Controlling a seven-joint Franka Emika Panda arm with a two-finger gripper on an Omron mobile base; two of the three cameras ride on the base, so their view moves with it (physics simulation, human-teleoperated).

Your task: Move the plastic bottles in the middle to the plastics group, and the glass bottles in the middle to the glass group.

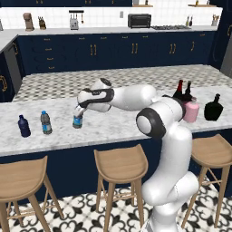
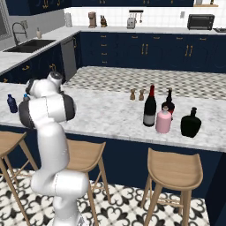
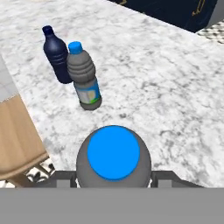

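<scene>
Water bottle [image 1: 78, 120] with the blue cap stands upright on the marble counter [image 1: 113, 127], right of the plastics group; the gripper [image 1: 79, 112] sits over its top, a finger tip at each side of the bottle's shoulder in the hand view, though whether they press it I cannot tell; the dark-blue bottle [image 1: 23, 126] and the second water bottle [image 1: 45, 123] stand near each other further left; the wine bottle [image 2: 150, 107] and pink bottle [image 2: 163, 120] stand beside the black flask [image 2: 190, 123] and the slim-necked bottle [image 2: 168, 103].
</scene>
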